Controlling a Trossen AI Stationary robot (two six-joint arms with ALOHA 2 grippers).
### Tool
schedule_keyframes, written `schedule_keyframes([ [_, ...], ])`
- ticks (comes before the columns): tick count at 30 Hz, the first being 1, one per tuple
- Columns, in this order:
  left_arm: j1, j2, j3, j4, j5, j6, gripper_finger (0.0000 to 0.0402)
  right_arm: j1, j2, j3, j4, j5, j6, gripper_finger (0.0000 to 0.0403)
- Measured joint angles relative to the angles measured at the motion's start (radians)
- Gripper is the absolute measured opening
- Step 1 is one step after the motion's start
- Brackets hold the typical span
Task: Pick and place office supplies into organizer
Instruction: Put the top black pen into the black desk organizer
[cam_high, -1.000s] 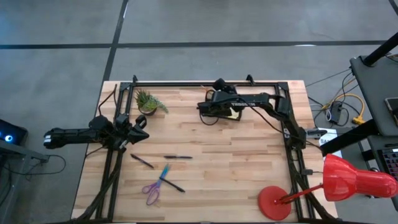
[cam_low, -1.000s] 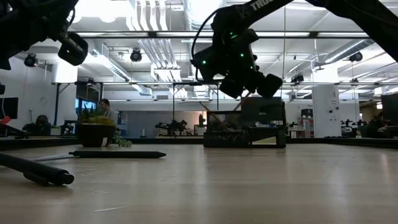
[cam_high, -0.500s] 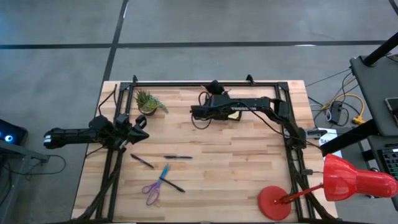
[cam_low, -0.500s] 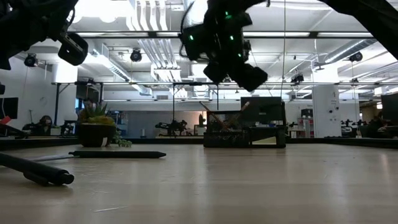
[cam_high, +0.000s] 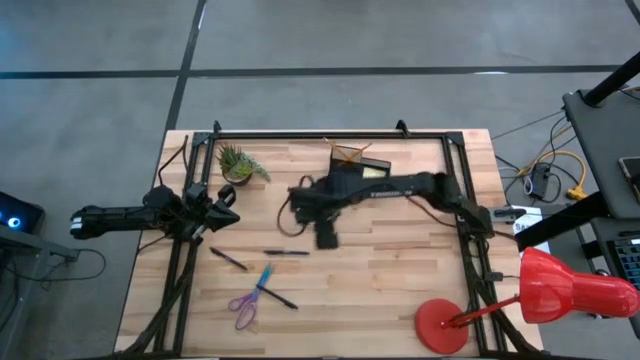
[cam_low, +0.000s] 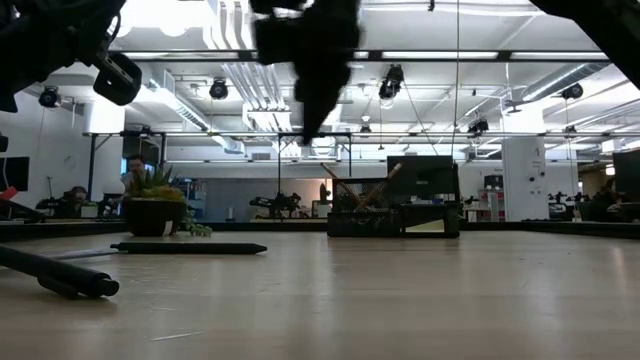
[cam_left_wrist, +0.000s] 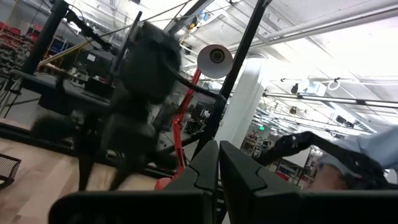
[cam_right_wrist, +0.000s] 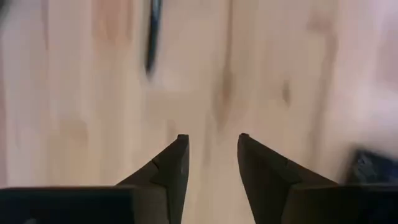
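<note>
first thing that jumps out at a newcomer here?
The right arm stretched across mid-table, its open, empty claw above bare wood near a black pen. Next, the red desk lamp at the near right corner. The left claw waits shut at the left edge, near the potted plant.

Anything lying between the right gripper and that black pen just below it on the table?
No. In the high view the right gripper hangs just above the black pen, and only bare wooden table shows between them. The gripper is open and empty.
</note>
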Motion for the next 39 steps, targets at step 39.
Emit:
schedule_keyframes([
  [39,0.000,0.001,0.000,0.000,0.000,0.000,0.0000,0.083,0.295,0.004,0.560,0.001,0.098,0.0104],
])
